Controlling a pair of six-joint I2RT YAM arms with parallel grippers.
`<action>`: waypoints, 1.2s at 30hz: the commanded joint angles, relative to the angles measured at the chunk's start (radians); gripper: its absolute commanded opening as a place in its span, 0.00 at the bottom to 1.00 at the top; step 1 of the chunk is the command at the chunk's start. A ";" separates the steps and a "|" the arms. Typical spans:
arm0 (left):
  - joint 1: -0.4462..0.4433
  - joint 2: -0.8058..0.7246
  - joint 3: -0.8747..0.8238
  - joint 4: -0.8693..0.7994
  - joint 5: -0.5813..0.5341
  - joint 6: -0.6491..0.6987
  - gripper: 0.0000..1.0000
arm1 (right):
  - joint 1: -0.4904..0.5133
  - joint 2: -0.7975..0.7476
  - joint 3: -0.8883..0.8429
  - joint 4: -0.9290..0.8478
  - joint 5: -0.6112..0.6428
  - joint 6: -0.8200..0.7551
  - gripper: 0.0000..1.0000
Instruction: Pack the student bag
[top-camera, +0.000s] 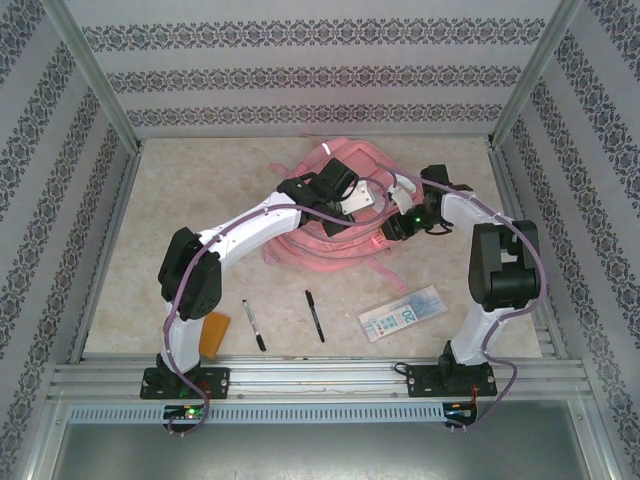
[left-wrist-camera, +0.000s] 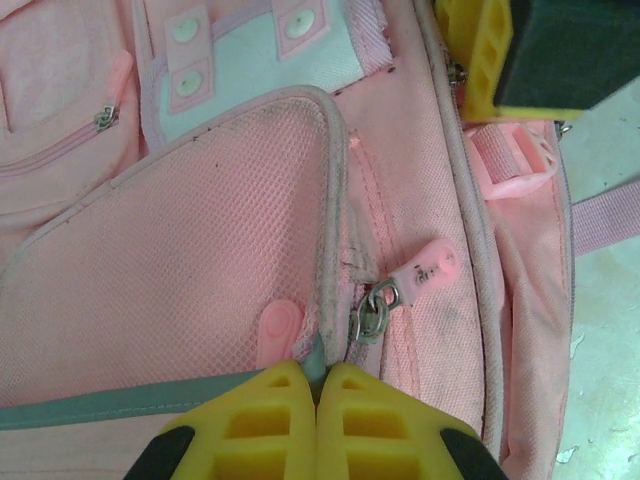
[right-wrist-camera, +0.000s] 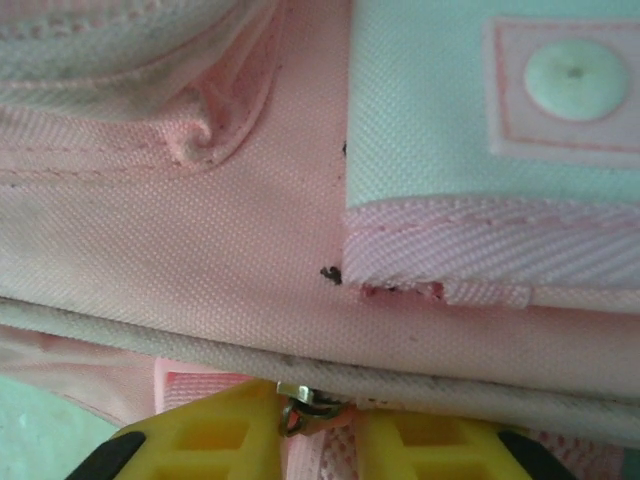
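The pink student bag (top-camera: 325, 235) lies flat at the back middle of the table. My left gripper (top-camera: 347, 200) rests on it, and in the left wrist view its yellow fingers (left-wrist-camera: 270, 405) are shut on the grey-trimmed edge of the mesh front pocket (left-wrist-camera: 180, 250). A metal zipper slider (left-wrist-camera: 370, 318) with a pink pull (left-wrist-camera: 425, 268) lies just beyond them. My right gripper (top-camera: 400, 226) is at the bag's right side. In the right wrist view it (right-wrist-camera: 318, 412) is closing on a metal zipper slider (right-wrist-camera: 303, 405) and its pink pull, under a grey piped seam (right-wrist-camera: 300, 365).
On the near table lie a black pen, a white pen with a black cap, an orange item (top-camera: 214, 333) by the left base, and a clear-wrapped flat pack (top-camera: 401, 313). Patterned walls and metal frame posts enclose the table.
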 joint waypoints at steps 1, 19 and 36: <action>-0.003 -0.065 -0.002 0.099 0.031 0.015 0.00 | 0.016 -0.064 -0.013 0.071 0.034 0.026 0.15; -0.003 -0.009 0.033 0.112 -0.023 -0.130 0.00 | 0.028 0.076 0.285 -0.631 -0.105 0.224 0.00; -0.003 0.027 0.009 0.227 0.078 -0.371 0.00 | 0.157 0.051 0.097 -0.232 -0.380 0.522 0.00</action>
